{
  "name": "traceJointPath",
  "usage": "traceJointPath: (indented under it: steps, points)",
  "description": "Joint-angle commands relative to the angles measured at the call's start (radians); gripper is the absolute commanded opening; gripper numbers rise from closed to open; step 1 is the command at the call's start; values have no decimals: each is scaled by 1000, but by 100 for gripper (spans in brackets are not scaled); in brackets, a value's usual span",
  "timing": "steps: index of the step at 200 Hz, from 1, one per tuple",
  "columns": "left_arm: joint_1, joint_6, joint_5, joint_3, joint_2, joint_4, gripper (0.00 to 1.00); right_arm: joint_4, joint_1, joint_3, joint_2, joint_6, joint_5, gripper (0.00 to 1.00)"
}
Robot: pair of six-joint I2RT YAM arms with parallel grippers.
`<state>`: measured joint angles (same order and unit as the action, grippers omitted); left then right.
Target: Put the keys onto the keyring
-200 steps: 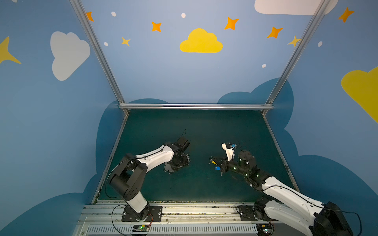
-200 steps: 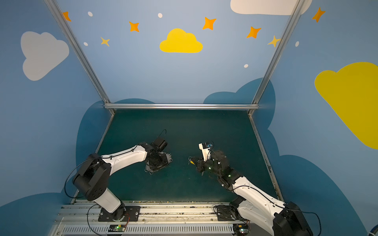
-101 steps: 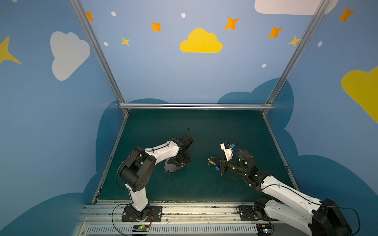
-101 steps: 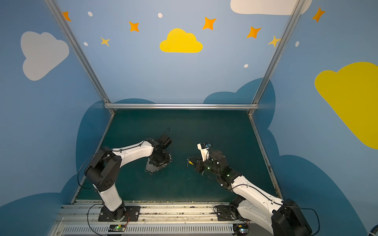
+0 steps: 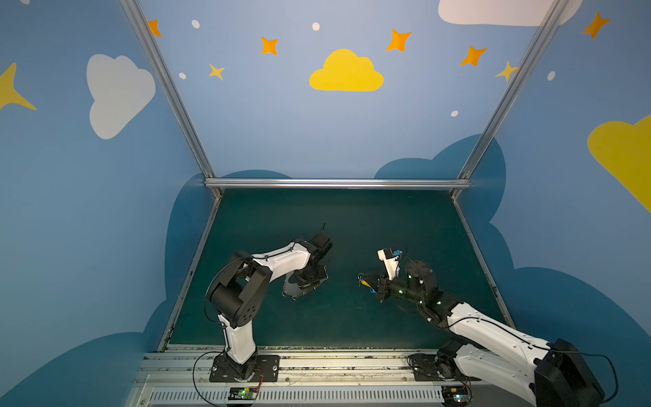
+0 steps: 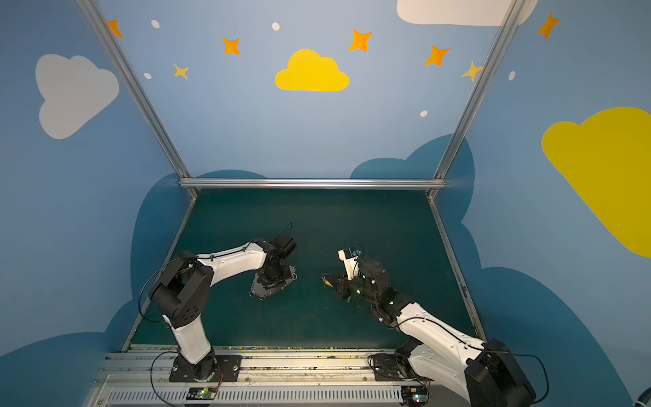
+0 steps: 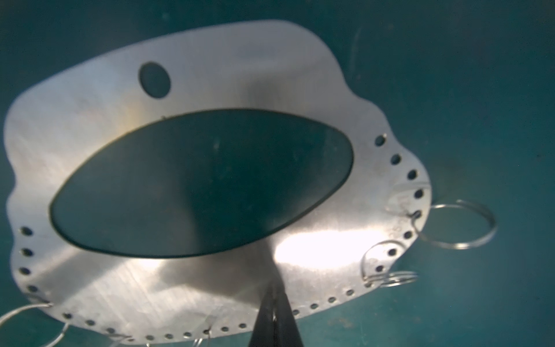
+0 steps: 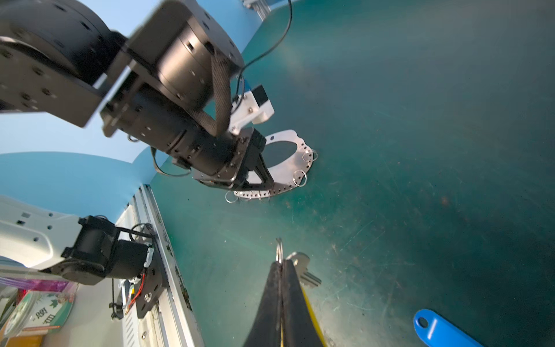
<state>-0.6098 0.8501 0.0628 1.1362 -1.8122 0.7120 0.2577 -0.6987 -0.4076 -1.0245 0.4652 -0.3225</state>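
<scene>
The keyring [image 7: 300, 75], a flat grey plate with an oval hole and several wire rings, lies on the green mat left of centre in both top views [image 5: 294, 289] [image 6: 260, 289]. My left gripper [image 7: 274, 296] [image 5: 310, 278] is shut, with its tips on top of the plate near the holed edge. My right gripper [image 8: 280, 264] [image 5: 374, 284] is shut on a small split ring carrying a silver key [image 8: 304, 270] with a yellow tag [image 8: 312, 315] [image 5: 366, 282], held to the right of the keyring. A blue tag [image 8: 441, 330] [image 5: 371, 291] shows beside that gripper; its key is hidden.
The green mat [image 5: 334, 225] is walled by blue panels with aluminium posts at the back corners. A metal rail [image 5: 317, 363] with both arm bases runs along the front edge. Boxes and clutter [image 8: 36, 312] sit beyond the rail in the right wrist view.
My left gripper is shut, with its tips on top of the keyring near its edge, and the left arm's elbow has swung up and inward. The right gripper has barely shifted and still holds the yellow-tagged key.
</scene>
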Motion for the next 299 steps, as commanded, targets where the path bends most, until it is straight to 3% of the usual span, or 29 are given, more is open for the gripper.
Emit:
traceJointPath:
  steps: [1,26,44,108,153,164,212,299]
  points:
    - [0,7,10,-20,39,13,4,9,-26,-21,-36,-21,1,0]
    - [-1,17,35,-32,61,-8,5,7,-60,-42,-92,-26,11,0]
    - [-1,14,40,-39,74,-5,18,18,-89,-54,-125,-25,16,0]
    - [-2,7,62,-97,76,-22,21,42,-117,-66,-157,-16,34,0]
    - [-2,3,58,-104,62,-36,14,44,-131,-68,-175,-9,40,0]
    - [-3,5,63,-103,58,-46,4,46,-134,-72,-180,-8,39,0]
    - [-2,43,74,-117,96,-105,4,54,-158,-98,-253,-15,50,0]
    - [2,122,107,-154,178,-245,4,123,-162,-238,-549,85,13,0]
